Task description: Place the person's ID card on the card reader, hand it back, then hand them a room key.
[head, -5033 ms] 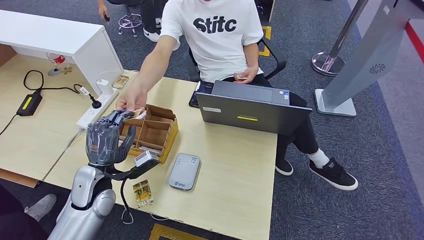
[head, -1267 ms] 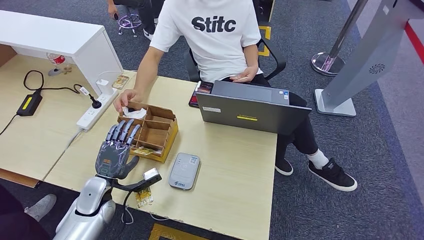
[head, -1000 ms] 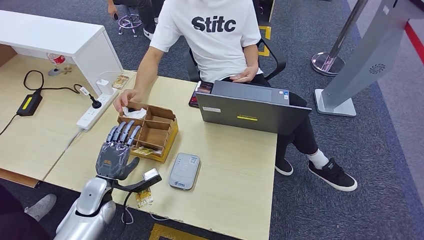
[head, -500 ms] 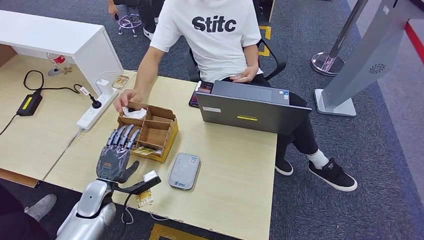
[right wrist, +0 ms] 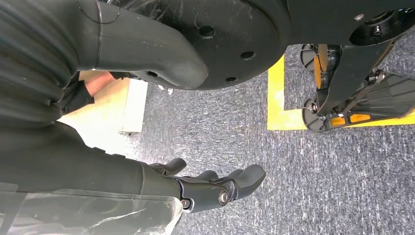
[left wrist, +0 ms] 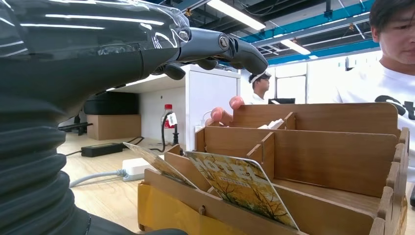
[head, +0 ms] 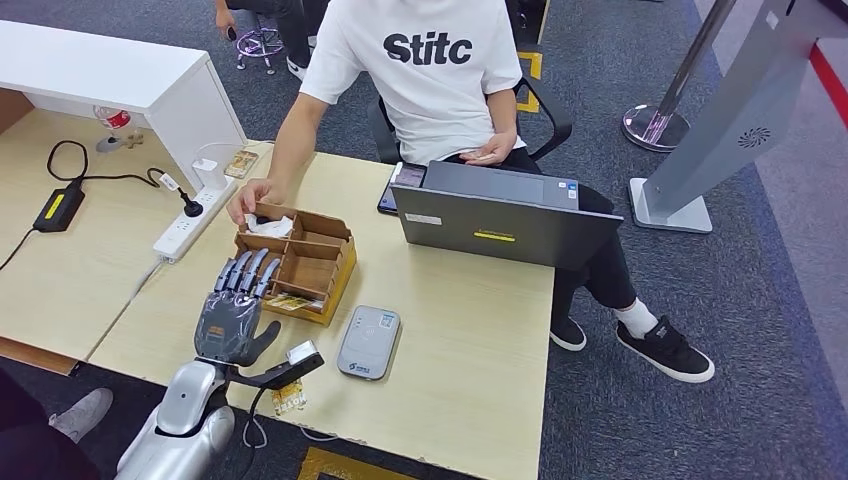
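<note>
Wooden divided box point(head: 302, 262) sits on the worktop point(head: 470, 330), grey card reader point(head: 368, 342) just beside its near right corner, nothing lying on it. Left robot hand point(head: 232, 308) hovers at the box's near left side, fingers point(head: 243, 272) spread and extended, holding nothing. Yellow-printed room key cards point(left wrist: 242, 187) stand tilted in the box's front slot. Another card point(head: 287, 395) lies at the worktop's near edge. Person's hand point(head: 250, 199) rests at the box's far corner; can't tell where the ID card is. Right robot hand point(right wrist: 215, 186) hangs over grey carpet, fingers loosely apart, empty. Laptop point(head: 505, 222) stands in front of the person.
</note>
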Action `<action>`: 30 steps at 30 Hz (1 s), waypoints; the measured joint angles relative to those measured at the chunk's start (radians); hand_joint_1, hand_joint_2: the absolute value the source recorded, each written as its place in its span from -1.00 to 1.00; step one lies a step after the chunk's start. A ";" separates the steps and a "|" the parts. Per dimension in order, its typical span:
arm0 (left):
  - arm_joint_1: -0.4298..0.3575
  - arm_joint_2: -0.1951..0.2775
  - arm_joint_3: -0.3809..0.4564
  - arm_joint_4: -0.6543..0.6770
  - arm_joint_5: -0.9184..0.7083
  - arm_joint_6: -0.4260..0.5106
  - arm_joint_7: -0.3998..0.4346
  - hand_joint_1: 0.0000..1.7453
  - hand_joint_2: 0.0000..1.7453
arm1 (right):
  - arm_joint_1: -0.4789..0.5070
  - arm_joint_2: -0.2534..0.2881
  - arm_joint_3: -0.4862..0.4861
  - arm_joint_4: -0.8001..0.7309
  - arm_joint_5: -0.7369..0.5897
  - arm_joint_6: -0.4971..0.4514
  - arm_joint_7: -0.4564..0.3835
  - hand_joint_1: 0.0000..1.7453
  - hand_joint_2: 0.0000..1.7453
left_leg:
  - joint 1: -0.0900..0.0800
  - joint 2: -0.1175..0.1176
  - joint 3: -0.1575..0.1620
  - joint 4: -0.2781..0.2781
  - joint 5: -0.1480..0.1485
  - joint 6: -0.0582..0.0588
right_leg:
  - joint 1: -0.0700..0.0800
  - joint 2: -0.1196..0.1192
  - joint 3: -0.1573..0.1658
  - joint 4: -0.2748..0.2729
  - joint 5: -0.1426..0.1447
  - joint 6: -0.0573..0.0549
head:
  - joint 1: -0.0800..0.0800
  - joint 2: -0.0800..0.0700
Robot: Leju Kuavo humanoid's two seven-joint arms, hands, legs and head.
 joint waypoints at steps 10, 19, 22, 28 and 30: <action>-0.006 -0.009 -0.006 0.025 0.000 -0.017 -0.013 1.00 1.00 | 0.000 0.000 0.000 0.000 0.005 0.010 0.000 -1.00 1.00 | 0.000 0.000 0.000 0.000 0.000 0.000 | 0.000 0.000 0.000 0.000 0.000 0.000 | 0.000 0.000; -0.013 -0.013 -0.012 0.039 0.001 -0.030 -0.013 1.00 1.00 | 0.000 0.000 -0.001 0.000 0.008 0.011 0.000 -1.00 1.00 | 0.000 0.000 0.000 0.000 0.000 0.000 | 0.000 0.000 0.000 0.000 0.000 0.000 | 0.000 0.000; -0.020 -0.014 -0.013 0.039 0.006 -0.022 -0.013 1.00 1.00 | 0.000 0.000 -0.001 0.000 0.008 0.010 0.000 -1.00 1.00 | 0.000 0.000 0.000 0.000 0.000 0.000 | 0.000 0.000 0.000 0.000 0.000 0.000 | 0.000 0.000; -0.025 -0.014 -0.013 0.021 0.024 -0.004 -0.011 1.00 1.00 | 0.000 0.000 -0.004 0.000 0.011 0.010 0.000 -1.00 1.00 | 0.000 0.000 0.000 0.000 0.000 0.000 | 0.000 0.000 0.000 0.000 0.000 0.000 | 0.000 0.000; -0.032 -0.012 -0.013 0.008 0.026 -0.005 -0.004 1.00 1.00 | 0.000 0.000 -0.006 0.000 0.012 0.010 -0.001 -1.00 1.00 | 0.000 0.000 0.000 0.000 0.000 0.000 | 0.000 0.000 0.000 0.000 0.000 0.000 | 0.000 0.000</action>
